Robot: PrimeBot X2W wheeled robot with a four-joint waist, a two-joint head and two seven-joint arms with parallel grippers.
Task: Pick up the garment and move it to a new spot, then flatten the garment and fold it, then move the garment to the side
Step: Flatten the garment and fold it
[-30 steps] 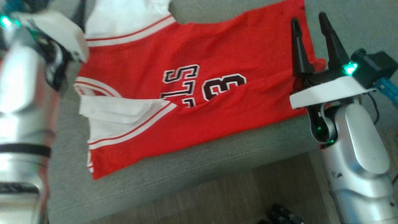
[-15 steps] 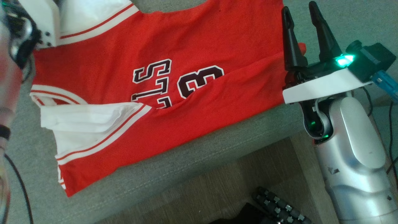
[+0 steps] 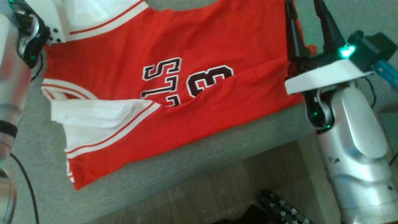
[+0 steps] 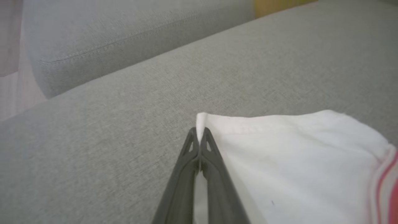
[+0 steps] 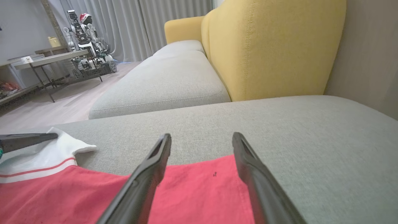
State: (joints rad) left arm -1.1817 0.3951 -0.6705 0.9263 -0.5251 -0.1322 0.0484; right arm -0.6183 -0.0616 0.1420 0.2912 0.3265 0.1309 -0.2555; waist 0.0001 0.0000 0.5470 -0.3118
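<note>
Left gripper pinches the garment at a white edge; right gripper gapes over its hem, cushion beyond

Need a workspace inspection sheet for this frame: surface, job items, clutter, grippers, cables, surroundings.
surface: grey fabric sofa cushion, jersey lying on it.
job's things: red basketball jersey with white trim, one long side folded over, lightly wrinkled.
clutter: nothing seen.
grippers: left gripper shut on jersey's white corner; right gripper open at its red hem corner.
cables: thin black cable beside the left arm.
surroundings: yellow sofa backrest, wooden floor, second robot by grey curtains.
</note>
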